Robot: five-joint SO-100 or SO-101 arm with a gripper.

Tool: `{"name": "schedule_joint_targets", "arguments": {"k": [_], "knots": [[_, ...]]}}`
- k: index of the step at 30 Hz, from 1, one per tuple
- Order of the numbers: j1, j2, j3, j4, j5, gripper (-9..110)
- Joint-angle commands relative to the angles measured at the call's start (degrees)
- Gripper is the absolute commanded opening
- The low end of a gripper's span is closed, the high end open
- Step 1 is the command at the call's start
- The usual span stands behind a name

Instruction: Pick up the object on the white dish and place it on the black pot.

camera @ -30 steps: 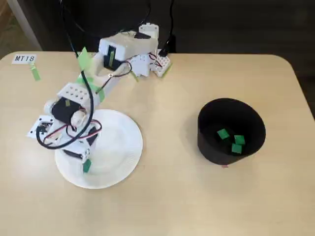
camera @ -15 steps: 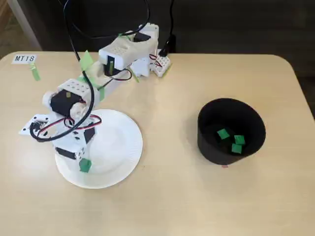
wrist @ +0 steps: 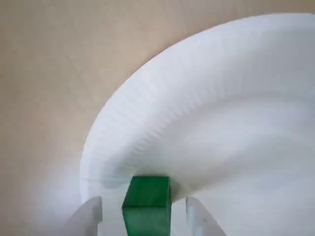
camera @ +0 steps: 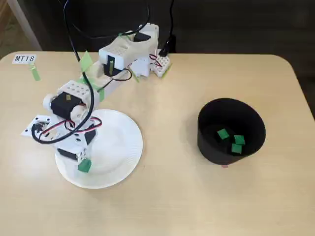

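Note:
A small green cube [camera: 84,166] lies on the white paper plate [camera: 118,142] near its front left rim. My gripper [camera: 81,160] hangs over that spot, pointing down. In the wrist view the cube [wrist: 146,202] sits between my two white fingertips [wrist: 91,214], with a small gap on each side, so the gripper [wrist: 143,212] is open around it and rests low on the plate [wrist: 221,123]. The black pot [camera: 211,147] stands far to the right in the fixed view, with three green cubes [camera: 223,133] inside.
The arm's white base [camera: 130,49] and its cables stand at the back of the tan table [camera: 167,196]. A label reading MT18 [camera: 24,58] is stuck at the back left corner. The table's right edge runs just beyond the pot.

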Motion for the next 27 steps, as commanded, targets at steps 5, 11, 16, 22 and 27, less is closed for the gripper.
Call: {"name": "schedule_joint_targets", "arguments": {"k": [5,11,16,22,27], "knots": [[0.5,2.5,-0.2,0.4,0.5,10],[0.5,2.5,0.2,0.4,0.6,3],[0.5,2.5,0.3,0.4,0.6,0],[-0.1,3.6,-0.4,0.3,1.1,0],[-2.0,7.7,-0.4,0.3,2.5,0]]}}
